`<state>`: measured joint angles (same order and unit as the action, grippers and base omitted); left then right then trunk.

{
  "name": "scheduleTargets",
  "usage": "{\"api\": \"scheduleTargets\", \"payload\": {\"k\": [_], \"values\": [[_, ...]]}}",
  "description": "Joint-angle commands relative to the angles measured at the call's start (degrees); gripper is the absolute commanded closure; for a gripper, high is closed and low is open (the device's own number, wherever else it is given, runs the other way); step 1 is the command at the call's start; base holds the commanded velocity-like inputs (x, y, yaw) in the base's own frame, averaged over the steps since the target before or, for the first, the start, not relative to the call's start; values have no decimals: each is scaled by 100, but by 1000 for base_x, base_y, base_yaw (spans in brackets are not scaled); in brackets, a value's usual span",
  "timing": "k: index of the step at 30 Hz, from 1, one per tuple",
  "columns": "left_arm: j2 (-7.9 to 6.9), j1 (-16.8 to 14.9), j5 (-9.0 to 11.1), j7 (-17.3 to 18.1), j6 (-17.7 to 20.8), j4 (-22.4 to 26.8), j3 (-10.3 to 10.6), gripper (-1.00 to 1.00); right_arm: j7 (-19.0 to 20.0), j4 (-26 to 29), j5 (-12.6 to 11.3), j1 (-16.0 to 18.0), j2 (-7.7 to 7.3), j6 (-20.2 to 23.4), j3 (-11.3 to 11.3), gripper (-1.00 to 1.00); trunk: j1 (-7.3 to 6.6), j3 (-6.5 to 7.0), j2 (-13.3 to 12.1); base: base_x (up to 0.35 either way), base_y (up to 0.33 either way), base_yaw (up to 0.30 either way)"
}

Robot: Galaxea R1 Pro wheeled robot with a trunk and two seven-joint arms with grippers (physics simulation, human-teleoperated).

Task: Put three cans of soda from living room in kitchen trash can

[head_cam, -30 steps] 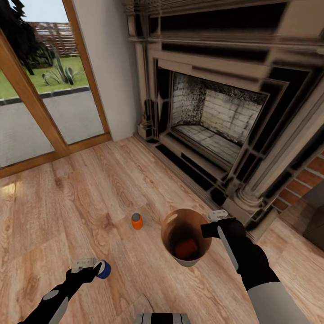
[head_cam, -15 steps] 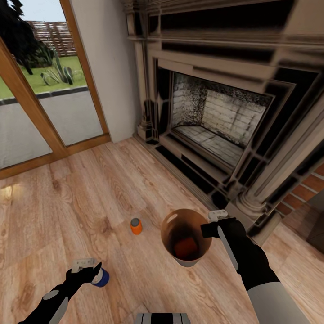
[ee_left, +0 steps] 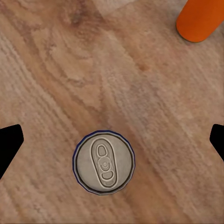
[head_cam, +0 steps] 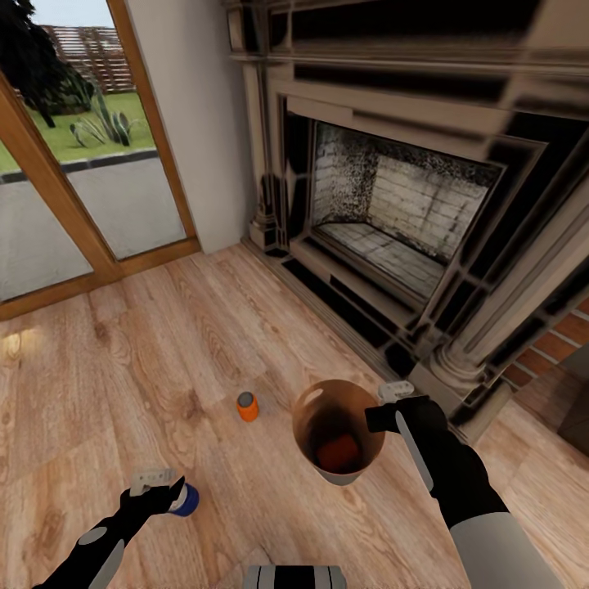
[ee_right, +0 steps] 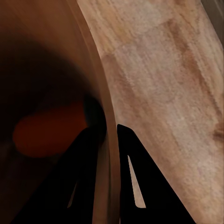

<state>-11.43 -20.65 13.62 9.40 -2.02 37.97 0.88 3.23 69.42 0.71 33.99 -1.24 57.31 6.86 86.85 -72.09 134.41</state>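
Left tool (ee_left: 112, 140), fingers apart, above upright dark blue soda can (ee_left: 103, 162) on wood floor (head_cam: 123, 376); right tool (ee_right: 109, 135) clamped on brown-lined tapered bin's (head_cam: 338, 425) rim, orange can (head_cam: 338, 451) inside.

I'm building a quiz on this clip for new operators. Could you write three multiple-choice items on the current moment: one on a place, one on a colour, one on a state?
1. Where is one orange can?
A. inside the bin
B. in the fireplace
C. on the door sill

2. What colour is the can under the left gripper?
A. green
B. dark blue
C. red

3. How is the right gripper?
A. open above the floor
B. shut on a can
C. shut on the bin's rim

Key:
1 A: an orange can lies inside the bin; another orange can stands on the wood floor.
2 B: the blue can stands between the open fingers of the left gripper.
3 C: the right gripper clamps the bin wall between its fingers.
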Motion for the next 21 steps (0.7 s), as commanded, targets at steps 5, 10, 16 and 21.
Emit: {"api": "scheduleTargets", "payload": {"k": [5, 10, 16, 21], "values": [[0, 0, 0, 0, 0, 0, 0, -100, 21, 2, -96, 0, 1, 1, -1, 100, -1, -45, 0, 0, 0, 0], [0, 0, 0, 0, 0, 0, 0, -100, 20, 2, -96, 2, 1, -1, -1, 100, -1, -91, 0, 0, 0, 0], [0, 0, 0, 0, 0, 0, 0, -100, 21, 2, -97, 2, 1, -1, -1, 100, -1, -145, 0, 0, 0, 0], [-1, 0, 0, 0, 0, 0, 0, -100, 20, 2, -97, 2, 1, 0, -1, 100, -1, -191, 0, 0, 0, 0]]}}
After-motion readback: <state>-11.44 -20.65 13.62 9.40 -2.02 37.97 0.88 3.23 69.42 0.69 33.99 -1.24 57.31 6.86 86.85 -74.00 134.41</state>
